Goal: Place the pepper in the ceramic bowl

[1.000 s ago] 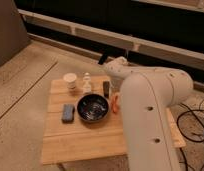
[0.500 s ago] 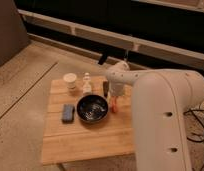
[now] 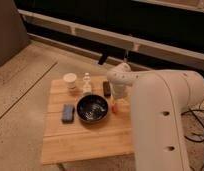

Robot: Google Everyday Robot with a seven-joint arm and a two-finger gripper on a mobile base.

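The black glossy ceramic bowl [image 3: 92, 108] sits in the middle of the wooden table [image 3: 87, 137]. The small orange-red pepper [image 3: 115, 106] shows just right of the bowl's rim, under the end of my white arm. My gripper [image 3: 116, 101] is at the arm's lower end, right over the pepper, mostly hidden by the arm's bulky wrist. I cannot tell whether it touches the pepper.
A cream-white cup [image 3: 70, 81] and a small clear bottle [image 3: 87, 83] stand at the table's back. A small black block [image 3: 106, 88] lies behind the bowl. A blue-grey sponge [image 3: 68, 113] lies left of the bowl. Cables [image 3: 197, 122] lie on the floor at right.
The arm has moved only slightly. The wrist stays over the pepper beside the bowl.
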